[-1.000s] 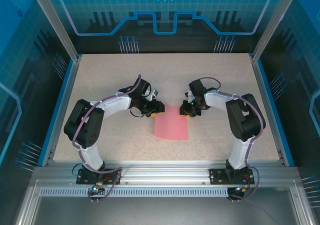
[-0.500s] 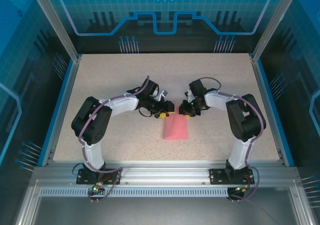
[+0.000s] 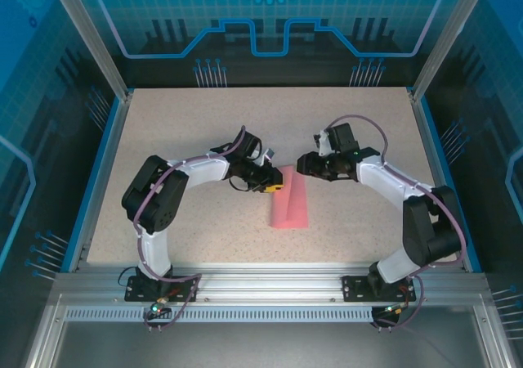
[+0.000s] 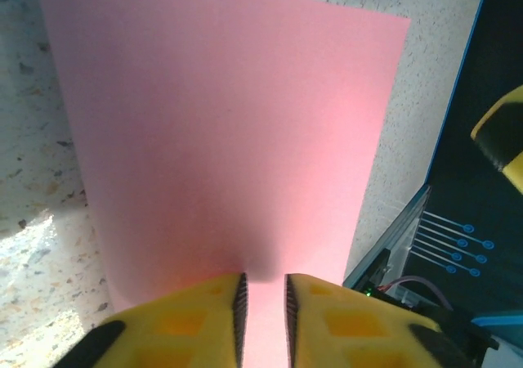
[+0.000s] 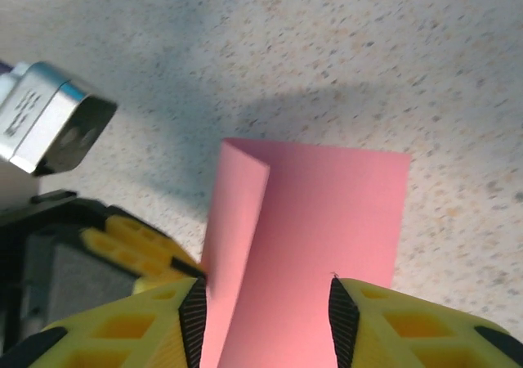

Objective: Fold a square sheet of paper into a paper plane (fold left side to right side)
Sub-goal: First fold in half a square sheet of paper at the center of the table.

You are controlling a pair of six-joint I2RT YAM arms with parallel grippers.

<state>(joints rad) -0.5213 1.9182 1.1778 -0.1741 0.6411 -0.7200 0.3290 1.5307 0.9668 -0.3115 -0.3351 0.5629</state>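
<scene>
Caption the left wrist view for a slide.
Left gripper is closing on the square sheet of paper, folded over on the speckled table.

Paper (image 3: pixel 290 206) sat on the table (image 3: pixel 180 127) around the middle, between the two arms. Left gripper (image 3: pixel 276 182) was at its far left edge, where the left part lay over the right. Right gripper (image 3: pixel 304 164) was just behind its far end.

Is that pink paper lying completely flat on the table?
No, one side of the pink paper is lifted up and curls over the rest.
</scene>
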